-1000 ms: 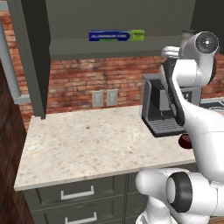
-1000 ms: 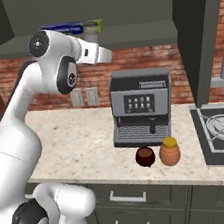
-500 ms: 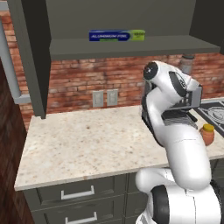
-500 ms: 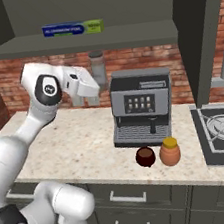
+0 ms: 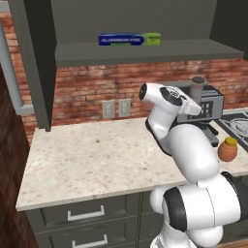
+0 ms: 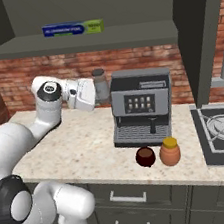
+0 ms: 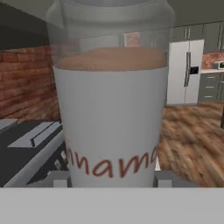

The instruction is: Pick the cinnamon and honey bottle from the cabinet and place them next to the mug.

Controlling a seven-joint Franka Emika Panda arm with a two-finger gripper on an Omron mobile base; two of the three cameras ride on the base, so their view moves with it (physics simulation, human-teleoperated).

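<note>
Arm has swung lower; we see the gripper (image 6: 98,88) pinching the cinnamon (image 6: 100,85) (frame centre), honey bottle (image 6: 169,152) already beside the mug (image 6: 145,156).

Red brick wall (image 5: 87,87) behind pale speckled stone surface (image 5: 92,160). Two grey wall outlets (image 5: 118,108) on brick. Dark grey-green drawers (image 6: 146,200) with silver handles below. Stovetop (image 6: 222,129) at right end. Beyond: wood plank floor (image 7: 192,131), white fridge (image 7: 186,72), grey cupboards.
</note>
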